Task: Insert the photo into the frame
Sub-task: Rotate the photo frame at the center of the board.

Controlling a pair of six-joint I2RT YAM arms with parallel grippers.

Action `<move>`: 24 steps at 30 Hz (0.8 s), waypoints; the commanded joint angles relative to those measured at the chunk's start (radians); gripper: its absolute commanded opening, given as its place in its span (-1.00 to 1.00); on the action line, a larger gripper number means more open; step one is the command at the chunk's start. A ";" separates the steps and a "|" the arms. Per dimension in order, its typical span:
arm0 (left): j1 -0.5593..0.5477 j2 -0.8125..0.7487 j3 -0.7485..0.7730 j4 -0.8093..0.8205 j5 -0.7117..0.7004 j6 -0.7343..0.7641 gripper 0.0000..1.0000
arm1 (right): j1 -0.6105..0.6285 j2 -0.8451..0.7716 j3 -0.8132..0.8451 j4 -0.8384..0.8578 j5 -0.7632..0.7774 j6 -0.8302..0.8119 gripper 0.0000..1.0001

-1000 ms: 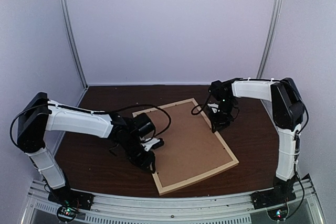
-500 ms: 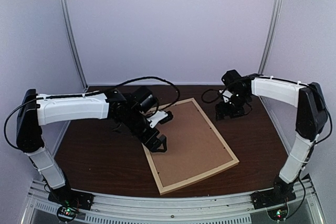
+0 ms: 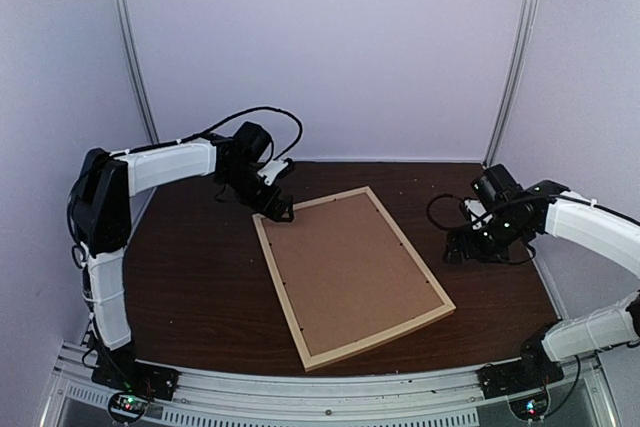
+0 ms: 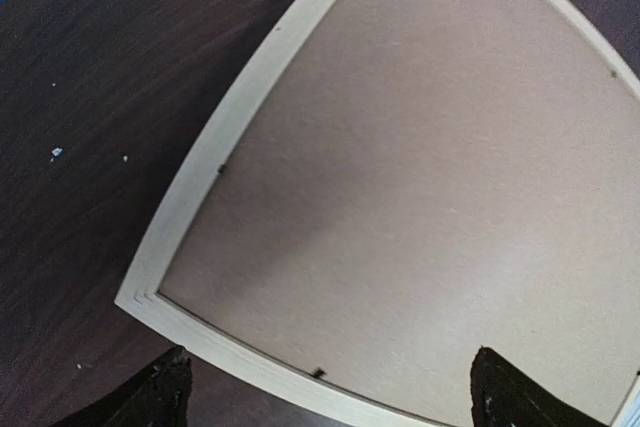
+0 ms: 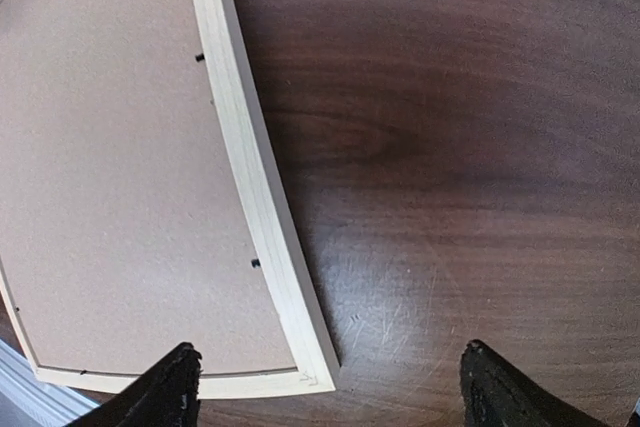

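Note:
The frame, thin pale wood, lies flat and slightly turned on the dark table, with a brown backing board filling it. The photo is hidden from every view. My left gripper hangs open above the frame's far left corner; in the left wrist view its fingertips straddle the frame's strip and the board, holding nothing. My right gripper is open over bare table to the right of the frame. The right wrist view shows the frame and one corner between its fingertips, untouched.
Dark wooden table with purple walls and metal corner posts behind. The right arm's cable loops above the table near the frame's right side. Small black tabs line the frame's inner edge.
Both grippers have opened. The left one travelled from the frame's near left edge to its far left corner. The right one left the frame's far right edge and swung out to the right.

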State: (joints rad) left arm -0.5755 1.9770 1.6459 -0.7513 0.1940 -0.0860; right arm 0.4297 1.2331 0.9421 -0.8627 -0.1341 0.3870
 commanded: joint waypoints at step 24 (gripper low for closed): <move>0.124 0.471 0.402 0.053 0.278 0.089 0.82 | 0.377 -0.077 -0.350 0.224 -0.049 0.501 0.87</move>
State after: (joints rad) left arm -0.4519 2.4283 2.0731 -0.7425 0.3908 0.0063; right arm 0.7696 1.1126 0.6010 -0.7338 -0.1940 0.8139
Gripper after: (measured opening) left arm 0.914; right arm 0.939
